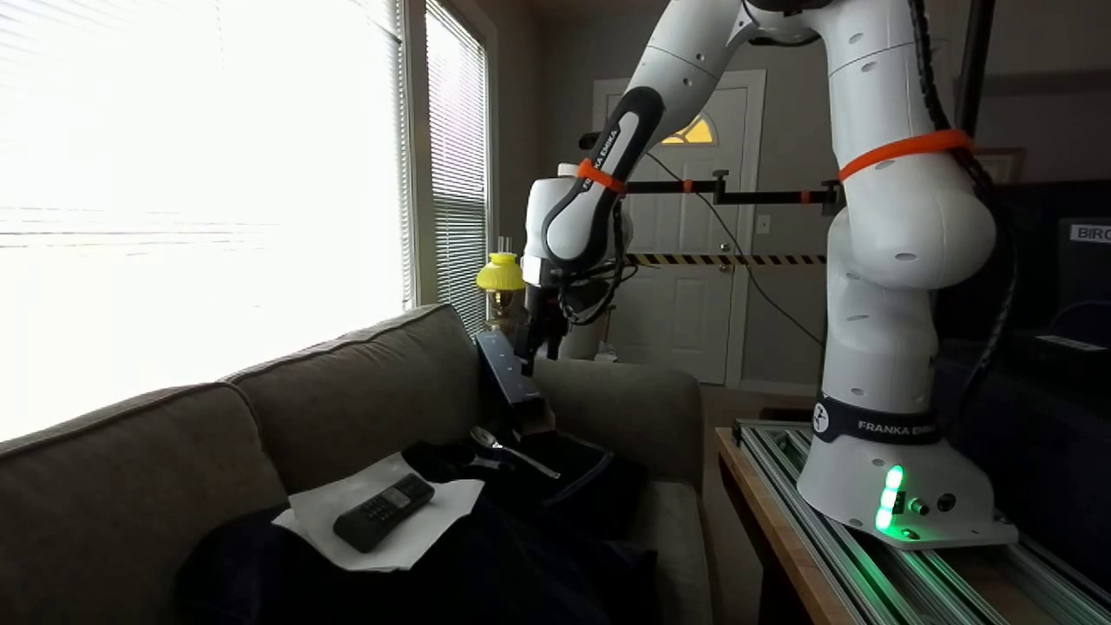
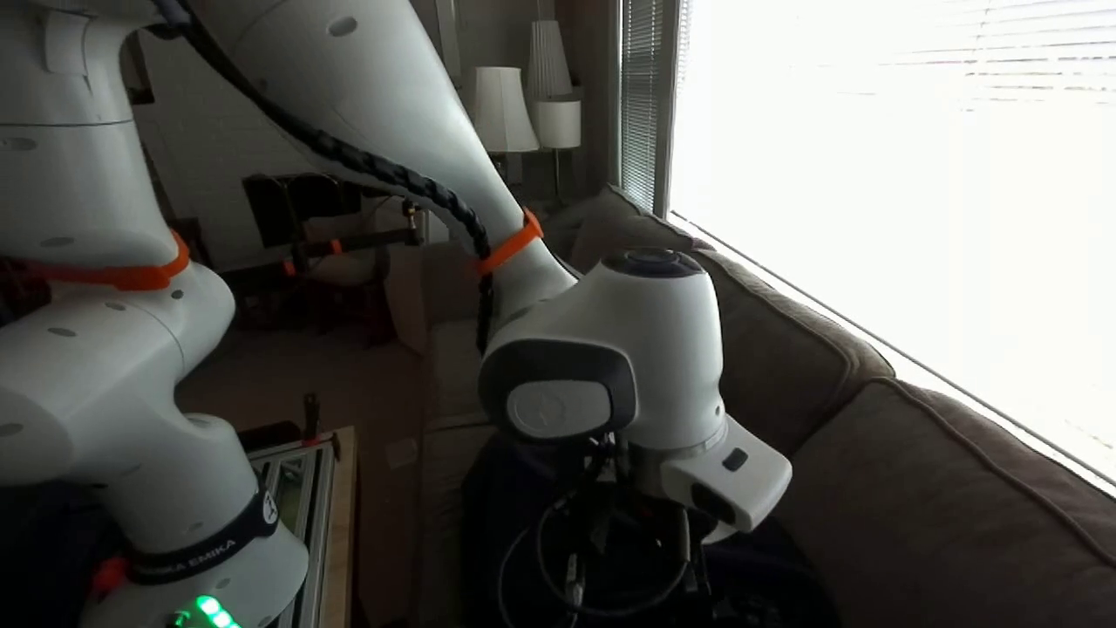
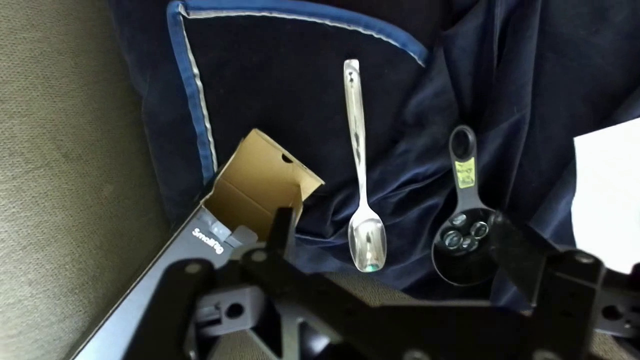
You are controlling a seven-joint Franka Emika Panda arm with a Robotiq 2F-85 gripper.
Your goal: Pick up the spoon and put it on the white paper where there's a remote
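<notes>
The silver spoon [image 3: 361, 165] lies on the dark blue cloth in the wrist view, handle away and bowl toward the gripper. It also shows in an exterior view [image 1: 521, 454]. My gripper [image 3: 393, 225] is open and empty, with fingers apart on either side of the spoon's bowl; an exterior view shows the gripper [image 1: 540, 343] raised above the cloth. The white paper [image 1: 453, 506] lies rumpled on the cloth, and the black remote [image 1: 384, 512] lies on it. The wrist view shows only an edge of the paper [image 3: 605, 195]; the remote is out of that view.
An open-ended box [image 3: 255, 185] leans close to the left finger, also seen in an exterior view [image 1: 508, 369]. A dark round scoop-like tool [image 3: 467, 245] with a yellow label lies beside the spoon. The sofa armrest [image 1: 621, 408] and backrest [image 1: 364, 382] bound the dark cloth [image 3: 290, 95].
</notes>
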